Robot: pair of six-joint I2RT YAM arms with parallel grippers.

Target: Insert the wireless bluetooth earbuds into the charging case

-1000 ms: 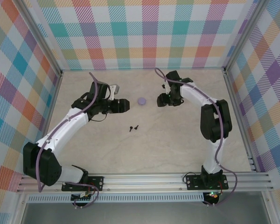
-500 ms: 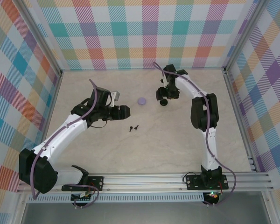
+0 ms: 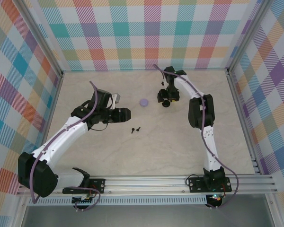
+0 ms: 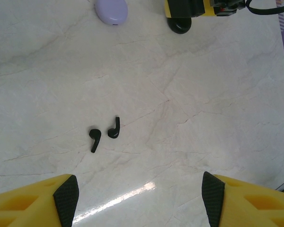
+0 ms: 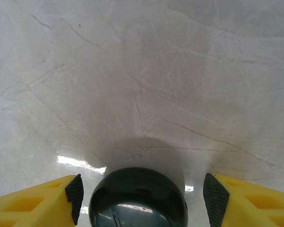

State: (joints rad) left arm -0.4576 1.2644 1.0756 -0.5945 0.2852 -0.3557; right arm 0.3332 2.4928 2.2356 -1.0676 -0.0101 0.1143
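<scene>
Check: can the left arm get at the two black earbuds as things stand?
Probably yes. The left pincer hangs open over bare table, and both earbuds lie loose just ahead of it, apart from the lavender disc, with nothing between.

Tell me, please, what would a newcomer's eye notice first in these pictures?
Two tiny black earbuds lie close together on the pale marbled table, ahead of the open left gripper. Farther back sits a lavender charging case, and to its right a glossy black round case rests between the open fingers of the right gripper.
</scene>
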